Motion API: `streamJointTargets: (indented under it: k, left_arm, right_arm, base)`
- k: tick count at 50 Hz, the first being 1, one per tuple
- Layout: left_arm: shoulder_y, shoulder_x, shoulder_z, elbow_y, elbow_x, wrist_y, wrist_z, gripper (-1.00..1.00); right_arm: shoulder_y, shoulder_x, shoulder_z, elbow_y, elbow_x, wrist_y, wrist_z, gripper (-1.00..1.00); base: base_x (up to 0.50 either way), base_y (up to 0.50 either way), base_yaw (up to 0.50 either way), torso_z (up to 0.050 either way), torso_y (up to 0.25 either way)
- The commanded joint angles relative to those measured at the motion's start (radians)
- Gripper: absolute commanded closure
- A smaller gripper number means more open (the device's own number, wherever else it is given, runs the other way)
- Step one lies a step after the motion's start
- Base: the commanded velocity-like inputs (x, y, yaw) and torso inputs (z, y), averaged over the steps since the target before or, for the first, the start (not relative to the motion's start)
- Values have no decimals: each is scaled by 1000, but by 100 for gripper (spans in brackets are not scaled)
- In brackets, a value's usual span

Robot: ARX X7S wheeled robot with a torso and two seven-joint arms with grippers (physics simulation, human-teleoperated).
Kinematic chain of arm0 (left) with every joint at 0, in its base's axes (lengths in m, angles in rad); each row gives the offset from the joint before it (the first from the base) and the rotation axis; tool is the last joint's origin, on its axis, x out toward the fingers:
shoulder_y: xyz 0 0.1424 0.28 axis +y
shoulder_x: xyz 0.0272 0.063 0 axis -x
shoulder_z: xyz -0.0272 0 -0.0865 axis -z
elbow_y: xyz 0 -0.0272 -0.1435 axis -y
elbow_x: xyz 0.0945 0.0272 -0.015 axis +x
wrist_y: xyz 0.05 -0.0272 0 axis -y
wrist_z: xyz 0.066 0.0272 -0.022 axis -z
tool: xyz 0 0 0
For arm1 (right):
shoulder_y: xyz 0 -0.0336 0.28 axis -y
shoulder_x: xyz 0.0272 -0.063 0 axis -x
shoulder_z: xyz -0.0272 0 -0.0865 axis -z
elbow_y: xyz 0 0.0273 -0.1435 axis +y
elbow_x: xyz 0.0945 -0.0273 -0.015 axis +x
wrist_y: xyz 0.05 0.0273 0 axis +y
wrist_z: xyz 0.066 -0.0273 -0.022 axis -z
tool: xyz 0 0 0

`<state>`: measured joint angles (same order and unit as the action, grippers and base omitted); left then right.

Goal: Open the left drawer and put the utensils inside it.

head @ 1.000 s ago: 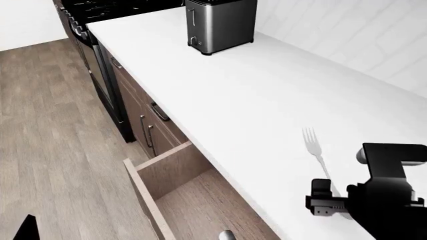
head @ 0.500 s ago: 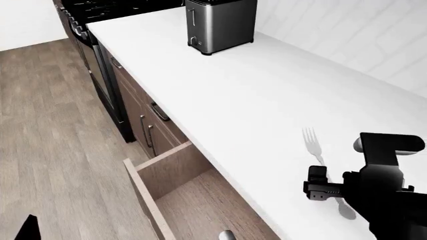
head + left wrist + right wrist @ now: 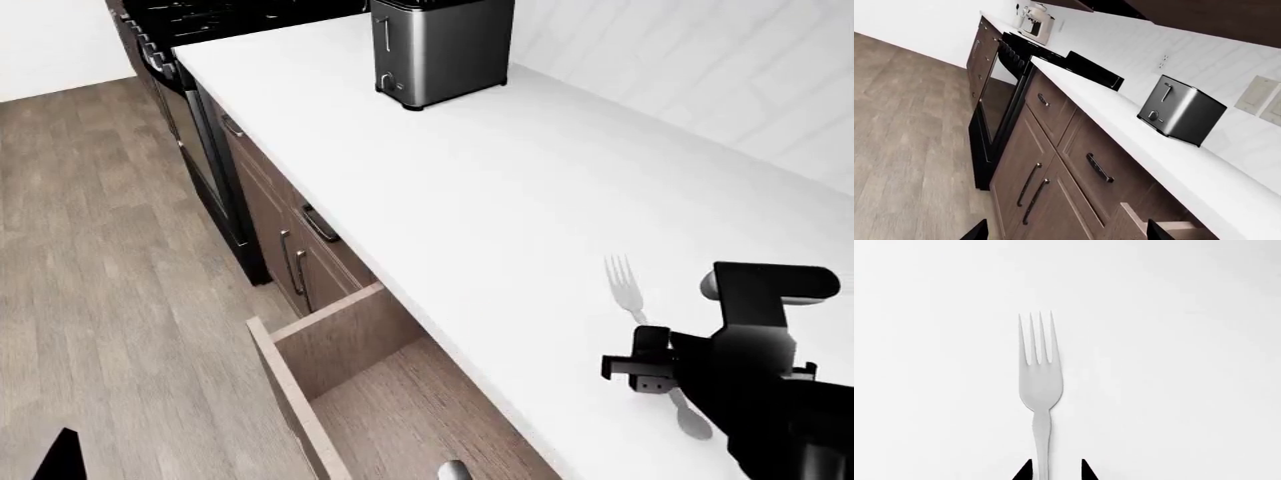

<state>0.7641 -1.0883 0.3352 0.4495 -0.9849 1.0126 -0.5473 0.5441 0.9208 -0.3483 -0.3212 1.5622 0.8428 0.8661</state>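
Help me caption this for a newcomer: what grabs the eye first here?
The silver fork lying flat on the white countertop, with the right gripper straddling its handle. Next, the left drawer pulled open below the counter edge, and the steel toaster at the counter's far end.

Bare counter (image 3: 507,190) lies all around the fork (image 3: 623,288), with the toaster (image 3: 441,48) well apart at the far end. Beside the counter edge, the left drawer (image 3: 387,390) stands pulled out, its wooden inside open from above.
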Motion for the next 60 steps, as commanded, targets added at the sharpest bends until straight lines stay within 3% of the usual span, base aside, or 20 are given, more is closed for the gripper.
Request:
streamJointTargets:
  k: [1, 33, 53, 60]
  left_arm:
    - [-21, 8, 8, -4, -5, -17, 7, -100]
    - [-13, 25, -10, -3, -13, -30, 35, -100]
    - [-25, 36, -6, -14, -29, -36, 60, -100]
    - [-11, 30, -15, -3, -18, -32, 48, -100]
  right_arm:
    - [-81, -2, -65, 39, -7, 33, 32, 100]
    - [-39, -16, -90, -15, -16, 57, 13, 100]
    - [6, 17, -57, -149, 77, 69, 143, 100]
    - [81, 45, -45, -242, 196, 95, 246, 100]
  base:
    - [0, 0, 3, 0, 0]
    - [1, 0, 0, 0, 0]
    - [0, 0, 0, 0, 0]
    - [0, 0, 0, 0, 0]
